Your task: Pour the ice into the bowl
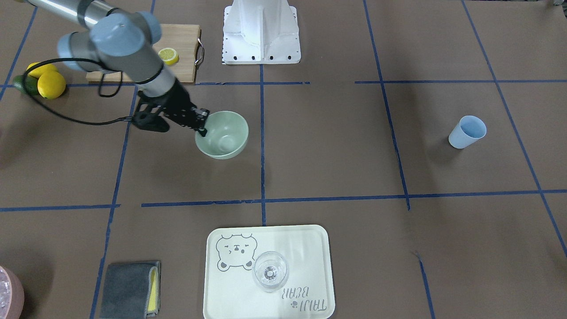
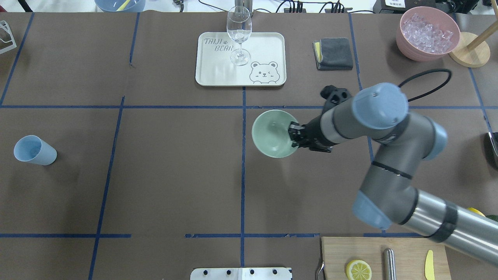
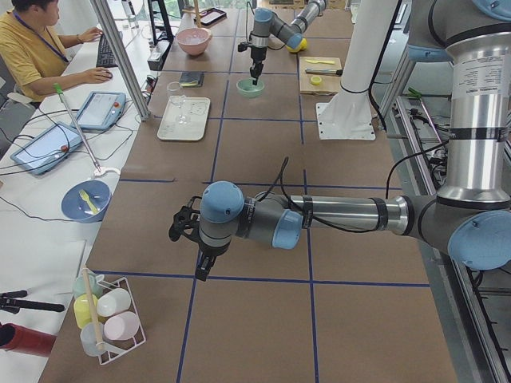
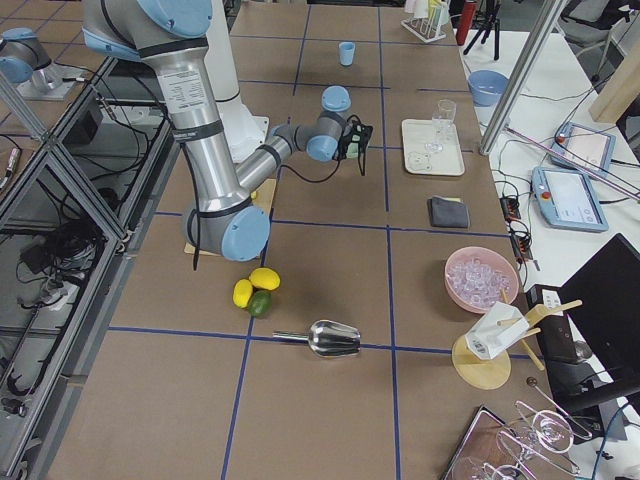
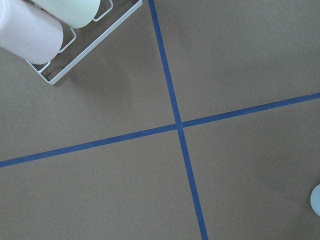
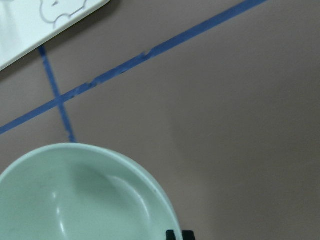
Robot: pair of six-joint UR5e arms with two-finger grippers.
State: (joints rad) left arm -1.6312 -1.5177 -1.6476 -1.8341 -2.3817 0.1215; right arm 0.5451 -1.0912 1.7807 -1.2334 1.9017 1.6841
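Note:
The pale mint-green bowl (image 2: 272, 134) is held above the table just right of its middle line; it also shows in the front view (image 1: 226, 133) and the right wrist view (image 6: 75, 200). Its inside looks empty. My right gripper (image 2: 292, 136) points down at the bowl's rim on the robot's right side and is shut on that rim (image 1: 203, 124). My left gripper (image 3: 200, 267) hangs over bare table near the left end; I cannot tell whether it is open. A blue cup (image 2: 35, 151) stands far left. I cannot make out any loose ice cubes.
A pink container of ice (image 2: 428, 33) stands at the far right corner, beside a grey cloth (image 2: 334, 53). A wine glass (image 2: 239, 35) stands on a white tray (image 2: 218, 74). A cutting board (image 2: 389, 252) with a lemon slice lies near the robot. A cup rack (image 5: 55, 45) is below the left wrist.

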